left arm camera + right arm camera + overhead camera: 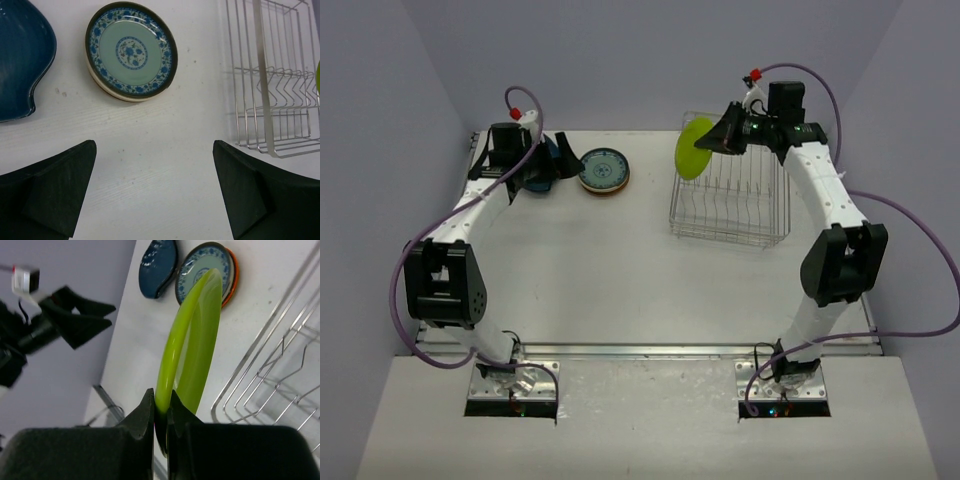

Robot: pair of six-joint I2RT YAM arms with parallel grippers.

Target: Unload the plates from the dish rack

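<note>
Pinching the lime plate (192, 350) by its rim with the right hand (160, 420), fingers closed tight on both faces. Holding that plate upright on edge at the far left corner of the rack (730, 215), lifted off the worktop (620, 270); not managing to tell from these views whether the plate is touching the wires. Standing the rack on the far right part of the worktop, its thin dividers pointing up. Hovering the left hand (154, 165) over the far left part of the worktop, fingers spread wide and gripping nothing. Seeing, in the left wrist view, bare worktop between those fingers. Lying flat at the far left, partly under the left hand in the top view, a dark blue teardrop dish (20, 55). Resting just right of it, close but apart, a small stack (131, 50) of round plates with a blue-patterned one on top and an orange rim (234, 277) peeking out beneath. Sitting well apart, stack and rack, with open worktop between.
</note>
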